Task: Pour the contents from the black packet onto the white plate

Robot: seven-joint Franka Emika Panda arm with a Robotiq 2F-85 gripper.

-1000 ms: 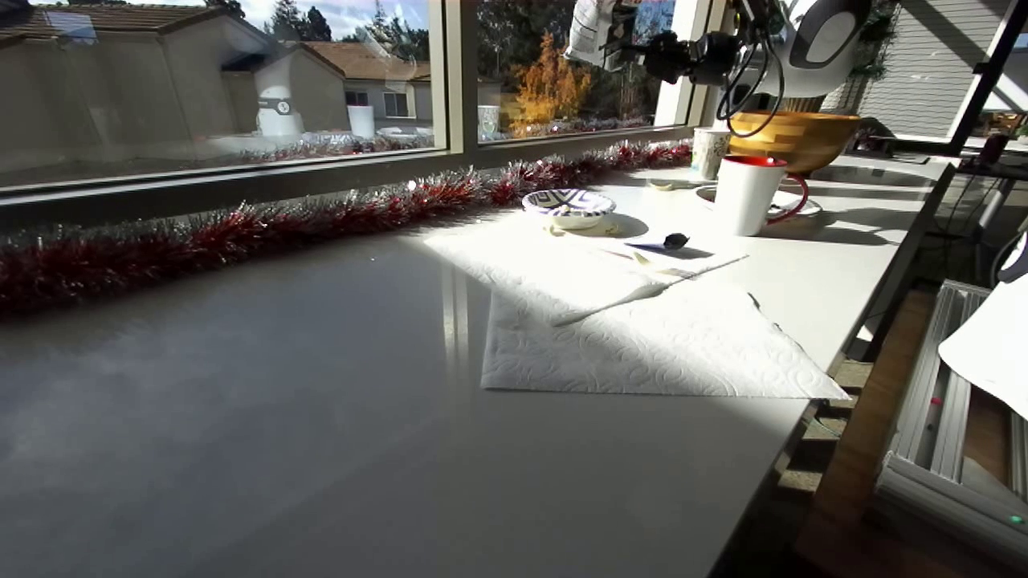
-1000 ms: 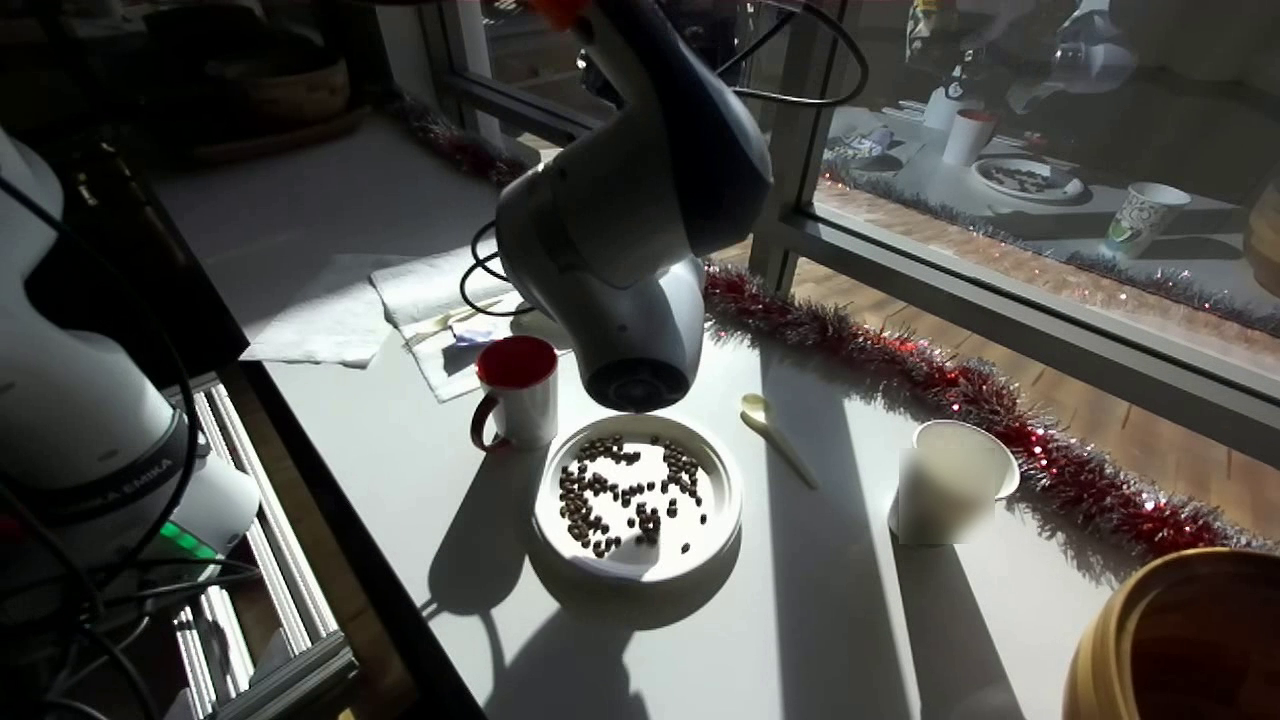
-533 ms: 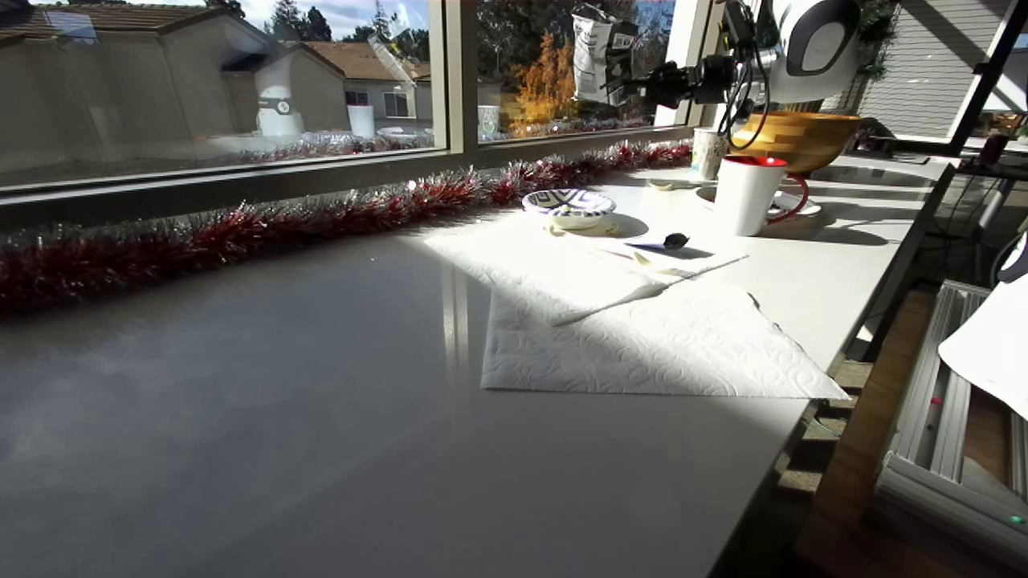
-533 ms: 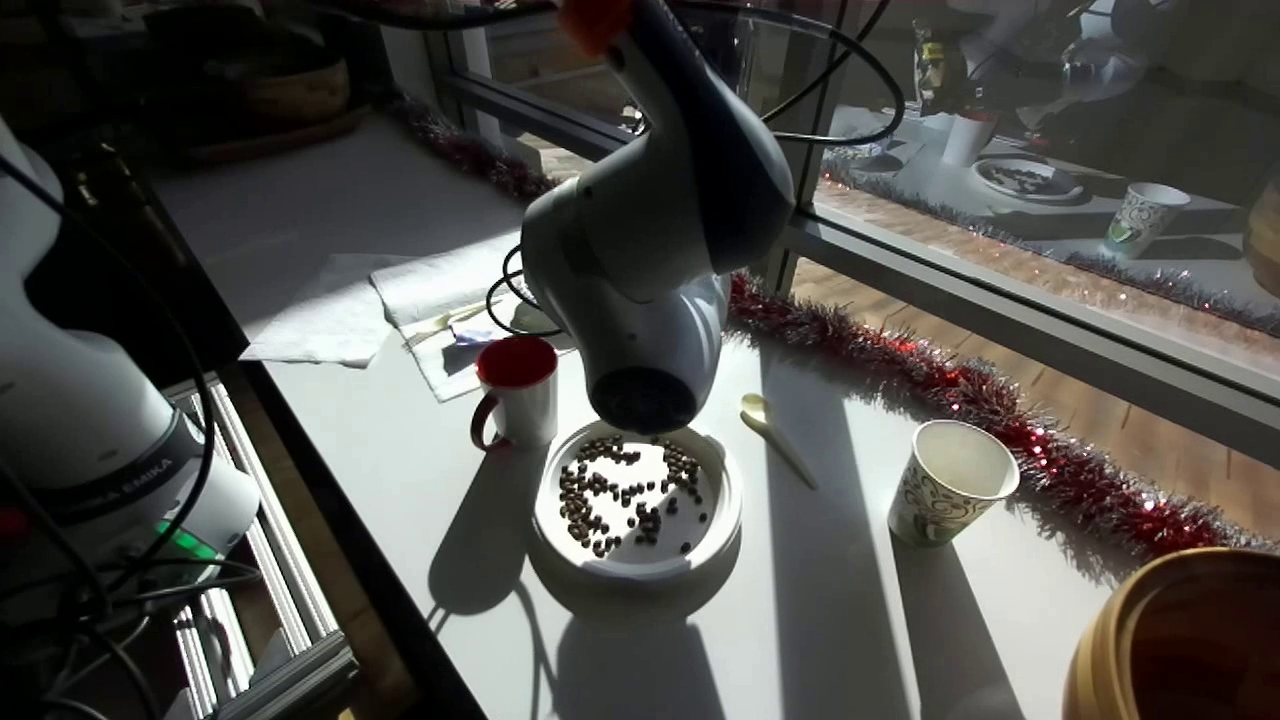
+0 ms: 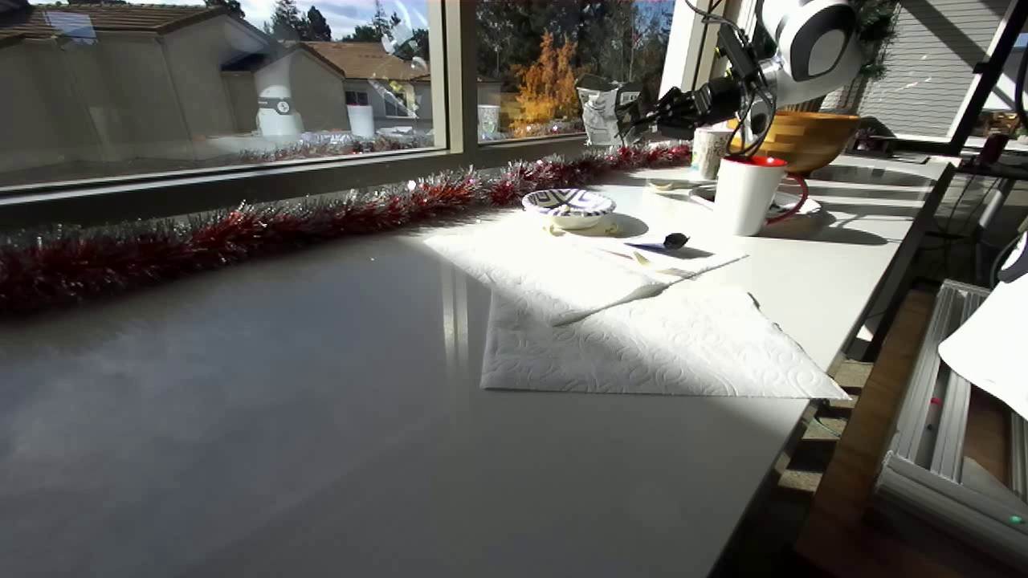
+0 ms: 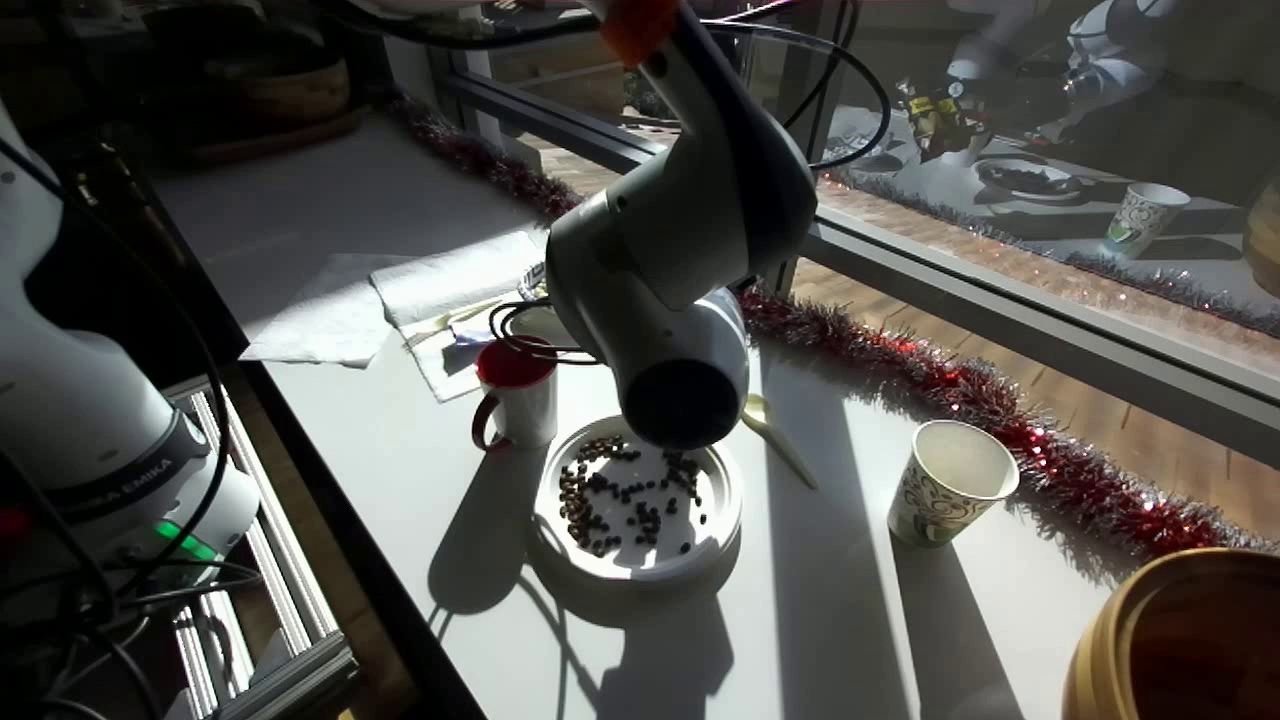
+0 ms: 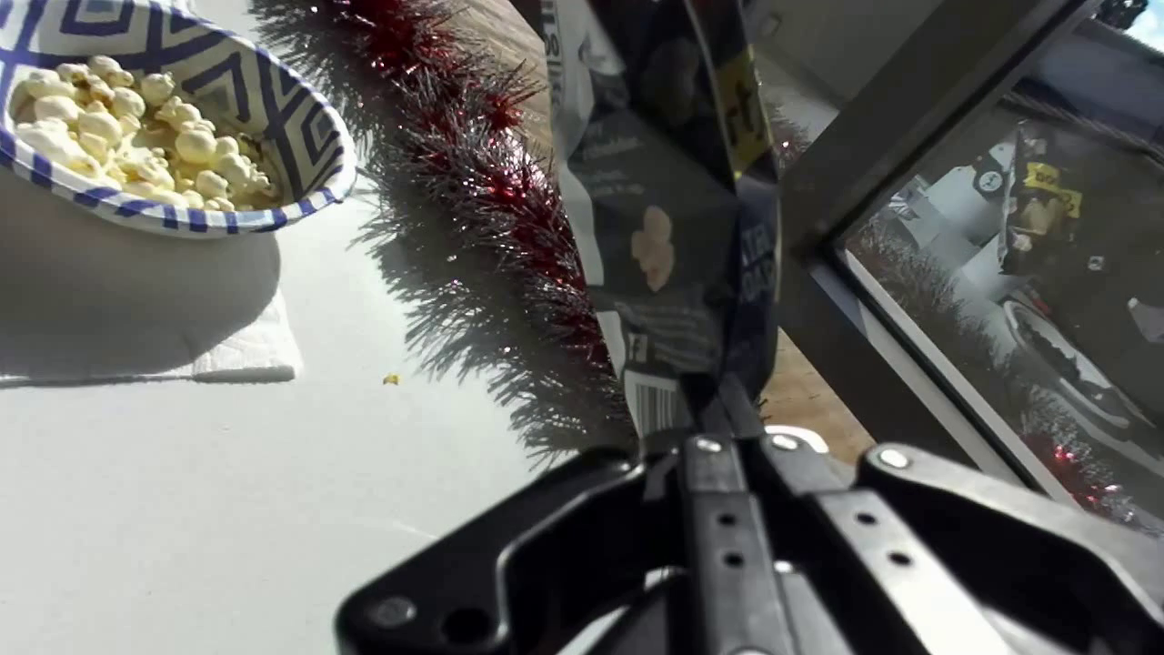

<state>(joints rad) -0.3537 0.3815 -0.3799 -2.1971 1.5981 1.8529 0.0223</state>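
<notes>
Jaws clamped on the packet (image 7: pixel 646 327), pinching its near end. Packet is up off the table (image 7: pixel 273 528), directly ahead of the jaws, roughly upright with a slight lean; can't tell if its mouth is open. Wrist view, left of the jaws: tinsel (image 7: pixel 509 182) along the window frame (image 7: pixel 891 136), then a tiny yellow crumb (image 7: pixel 390 378) on the table, a corner of paper towel (image 7: pixel 250 350), and the patterned bowl (image 7: pixel 273 100) with popcorn (image 7: pixel 100 127) in it. Right of the jaws, the pane (image 7: pixel 964 300) mirrors the packet. Plate (image 6: pixel 650 568) is on the table, below and right of the jaws in an exterior view, partly hidden there by the mug (image 5: pixel 743 197); dark bits (image 6: pixel 575 505) are scattered over it. Mug is white, red inside, just beside the plate. Spoon (image 6: pixel 785 450), also below jaw level, lies between plate and tinsel. Past those, right of the jaws: paper cup (image 5: pixel 711 152), then wooden bowl (image 5: pixel 803 140). In an exterior view the arm (image 6: pixel 660 230) blocks the jaws and overlaps the plate's edge.
</notes>
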